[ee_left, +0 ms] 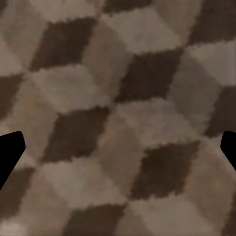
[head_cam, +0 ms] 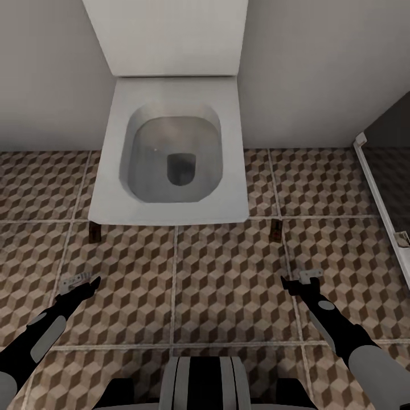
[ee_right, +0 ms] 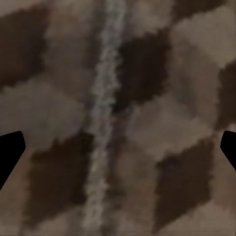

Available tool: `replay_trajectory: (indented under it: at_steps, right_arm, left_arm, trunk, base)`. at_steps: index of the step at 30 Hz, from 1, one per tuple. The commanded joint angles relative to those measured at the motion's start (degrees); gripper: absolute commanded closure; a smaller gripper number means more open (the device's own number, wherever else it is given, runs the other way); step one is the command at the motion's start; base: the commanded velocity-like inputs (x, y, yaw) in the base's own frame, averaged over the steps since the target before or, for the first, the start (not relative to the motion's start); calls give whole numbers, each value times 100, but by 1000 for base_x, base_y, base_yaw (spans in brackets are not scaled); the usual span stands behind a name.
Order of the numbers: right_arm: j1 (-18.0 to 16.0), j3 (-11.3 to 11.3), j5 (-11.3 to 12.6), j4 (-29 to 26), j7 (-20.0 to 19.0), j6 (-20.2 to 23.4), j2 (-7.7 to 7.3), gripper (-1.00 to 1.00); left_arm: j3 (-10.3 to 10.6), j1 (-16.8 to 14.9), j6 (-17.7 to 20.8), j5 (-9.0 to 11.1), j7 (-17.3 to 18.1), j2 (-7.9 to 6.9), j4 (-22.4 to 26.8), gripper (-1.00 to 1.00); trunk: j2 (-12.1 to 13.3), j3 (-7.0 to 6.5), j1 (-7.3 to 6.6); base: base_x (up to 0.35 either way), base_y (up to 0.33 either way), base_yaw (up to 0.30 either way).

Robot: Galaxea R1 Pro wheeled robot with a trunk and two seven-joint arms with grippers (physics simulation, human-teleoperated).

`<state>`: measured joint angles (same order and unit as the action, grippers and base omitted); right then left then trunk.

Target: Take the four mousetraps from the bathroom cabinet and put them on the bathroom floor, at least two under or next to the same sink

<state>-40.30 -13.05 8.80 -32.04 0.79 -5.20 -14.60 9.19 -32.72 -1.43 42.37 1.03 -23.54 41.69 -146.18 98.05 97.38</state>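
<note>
The bathroom floor (head_cam: 228, 285) of brown, beige and white cube tiles spreads in front of me. On it, two small dark brown pieces that look like mousetraps stand by the toilet's front corners, one at the left (head_cam: 97, 229) and one at the right (head_cam: 275, 229). My left gripper (head_cam: 85, 282) hangs low over the tiles at the left. My right gripper (head_cam: 297, 280) does the same at the right. Both wrist views show the fingers spread wide with bare tile (ee_left: 118, 113) between them, and in the right view a grout line (ee_right: 101, 123) too. The cabinet and the sink are out of view.
A white toilet (head_cam: 171, 210) with its lid up stands against the grey wall straight ahead. A dark panel with a white frame (head_cam: 382, 199) runs along the right. A small pale grey piece lies beside each gripper tip (head_cam: 73, 280) (head_cam: 311, 275); what it is I cannot tell.
</note>
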Motion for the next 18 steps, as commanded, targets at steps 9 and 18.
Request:
replay_trajectory:
  at_steps: [9,18]
  right_arm:
    - [-4,-39,60,5,8,-25,-8,-100]
    - [-4,-39,60,5,8,-25,-8,-100]
  left_arm:
    - [22,-2,-20,67,14,11,2,-100]
    - [22,-4,-18,82,40,18,5,-100]
  trunk:
    - [-1,3,-1]
    - [-1,3,-1]
  base:
    - [-109,81,0]
    - [-29,21,0]
